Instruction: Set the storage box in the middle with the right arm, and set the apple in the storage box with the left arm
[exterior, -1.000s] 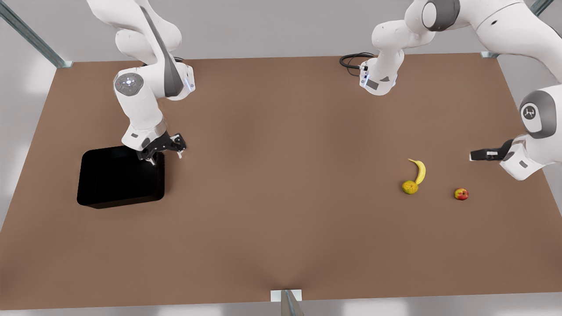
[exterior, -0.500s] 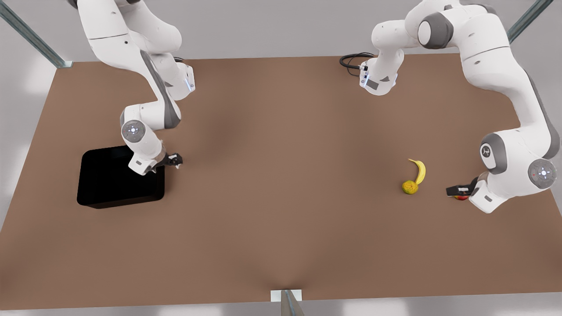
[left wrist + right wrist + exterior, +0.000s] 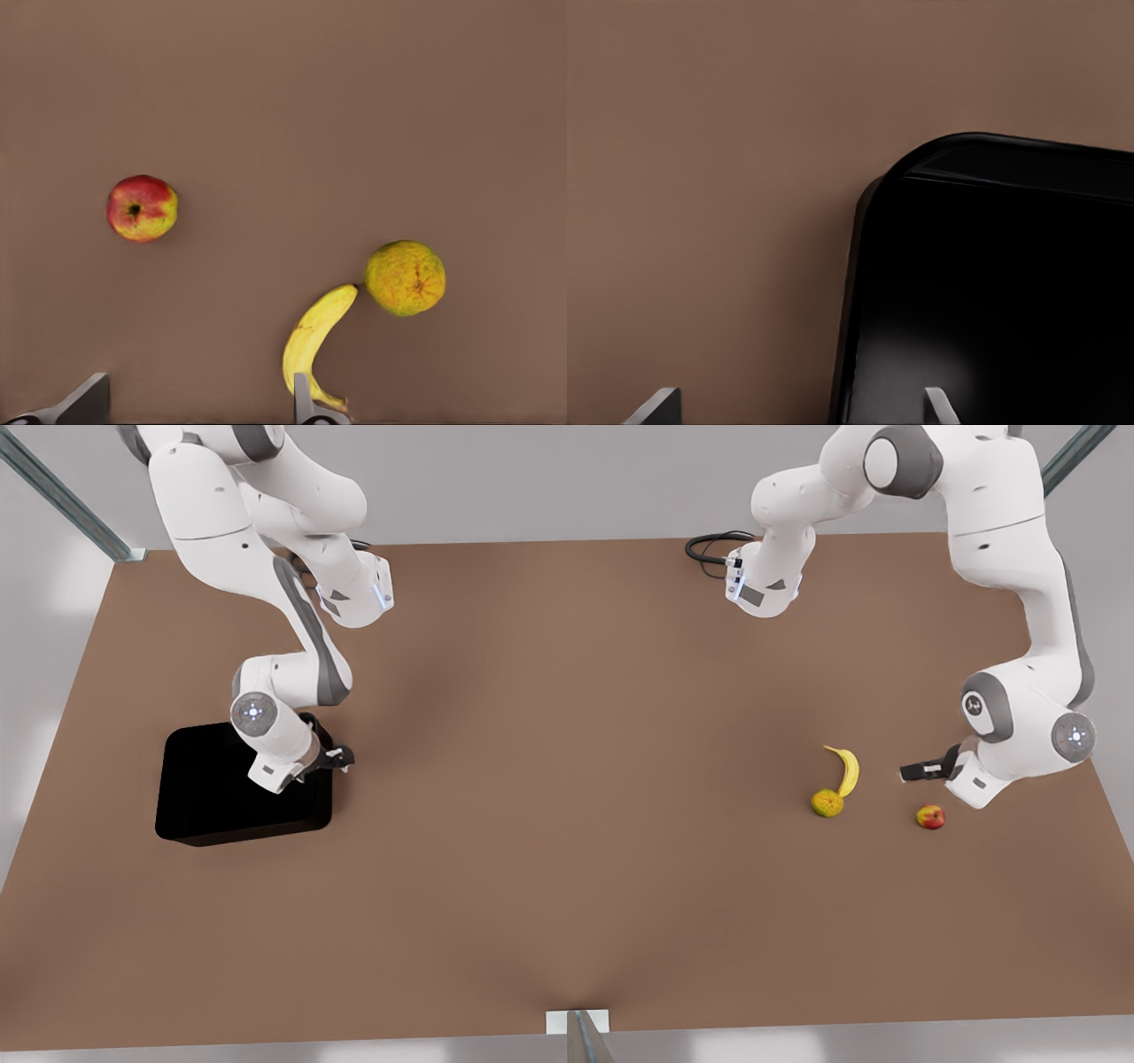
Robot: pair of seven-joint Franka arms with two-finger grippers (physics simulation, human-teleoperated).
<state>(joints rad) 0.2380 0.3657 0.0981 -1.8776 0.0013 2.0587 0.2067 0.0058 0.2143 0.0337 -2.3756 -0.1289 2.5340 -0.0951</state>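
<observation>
Left wrist view: apple (image 3: pixel 142 208) stem pit, end effector fingertips (image 3: pixel 84 403) spread

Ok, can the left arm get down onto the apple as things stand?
Probably yes: the left gripper hovers open beside the apple, bare table around it; the banana and lumpy fruit lie together, away from the apple.

A banana (image 3: pixel 846 770) lies on the brown surface (image 3: pixel 567 824) at the right of the front view, its lower end touching a yellow-green lumpy fruit (image 3: pixel 827 803). A coiled black cable (image 3: pixel 709 546) rests at the surface's top edge.
</observation>
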